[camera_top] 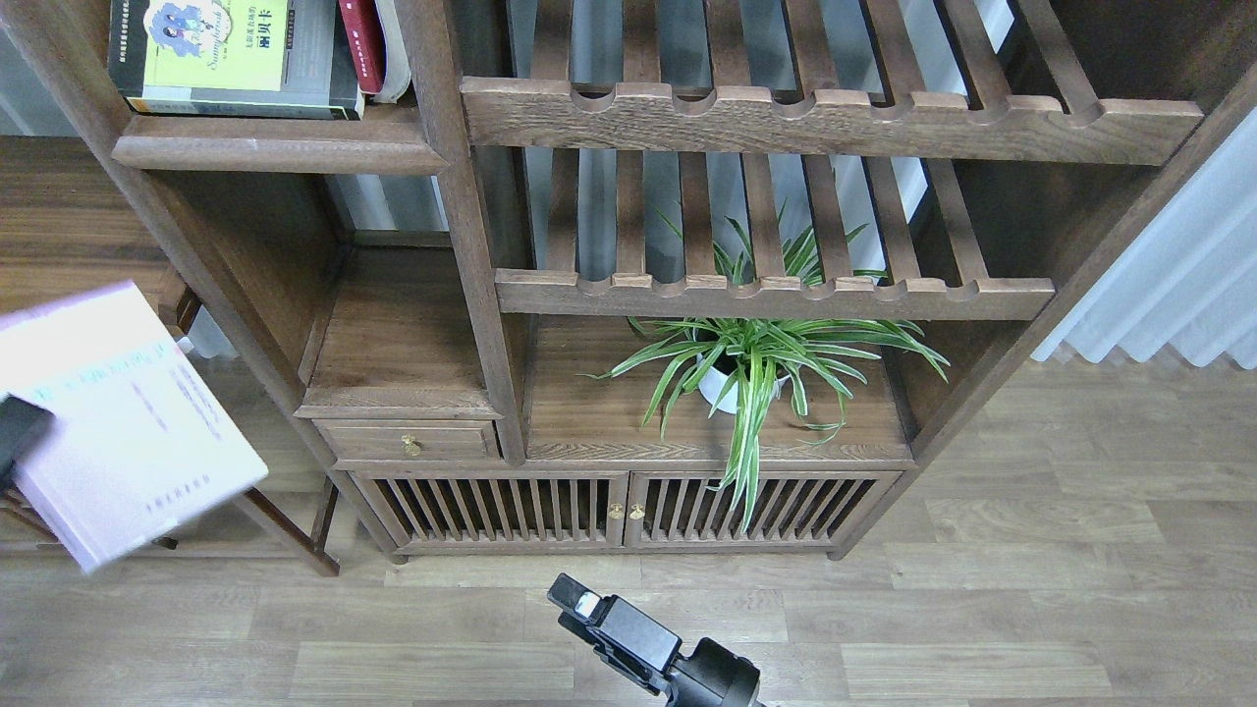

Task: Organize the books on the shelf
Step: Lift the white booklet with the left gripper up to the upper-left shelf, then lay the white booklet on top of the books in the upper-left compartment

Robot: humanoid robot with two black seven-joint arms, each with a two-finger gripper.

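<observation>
The thin pale lavender-white book (123,422) hangs tilted in the air at the far left edge, held by my left gripper (18,432), of which only a dark finger shows at the edge, shut on the book. The thick black-grey book with the lime-yellow panel (231,59) lies flat on the shelf (280,152) at the top left. The dark red book (361,44) stands next to it against a pale book. My right gripper (574,599) is low at the bottom centre, seen lengthwise, holding nothing.
Two slatted racks with notched front rails (776,295) fill the unit's right half. A potted spider plant (746,368) stands on the lower board. A small drawer (408,442) and slatted cabinet doors (619,511) sit below. A curtain (1169,285) hangs at right.
</observation>
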